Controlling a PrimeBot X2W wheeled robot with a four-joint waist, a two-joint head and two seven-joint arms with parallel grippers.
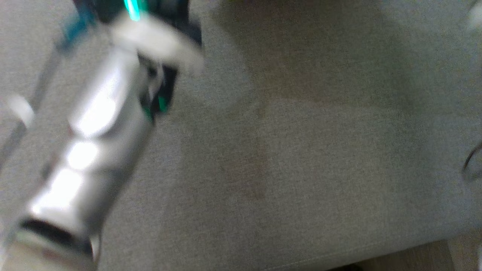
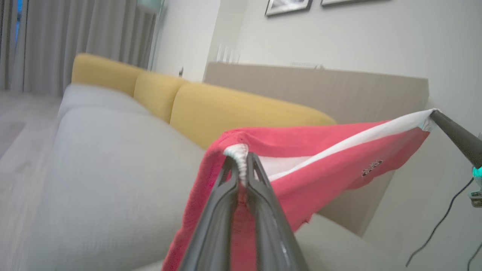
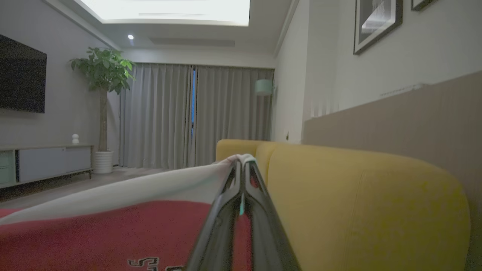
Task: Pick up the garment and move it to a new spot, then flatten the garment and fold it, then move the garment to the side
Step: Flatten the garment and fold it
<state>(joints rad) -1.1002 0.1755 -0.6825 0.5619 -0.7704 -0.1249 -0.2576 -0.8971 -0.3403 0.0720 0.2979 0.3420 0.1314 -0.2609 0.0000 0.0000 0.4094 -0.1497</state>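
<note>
The red-and-white garment (image 2: 324,145) hangs stretched over the grey sofa seat (image 2: 105,158) near its yellow back edge, one corner pinched in the left pincer (image 2: 241,165), another in the right pincer (image 3: 244,163). Light, soft and limp by the look, best held at hemmed corners; its dark lettering (image 3: 145,261) cannot be read

Home living room: sofa (image 3: 361,203), television (image 3: 22,75).

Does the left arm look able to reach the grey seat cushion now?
Probably yes: the left gripper, shut on the red garment, hangs above the grey seat cushion, with only cloth between.
</note>
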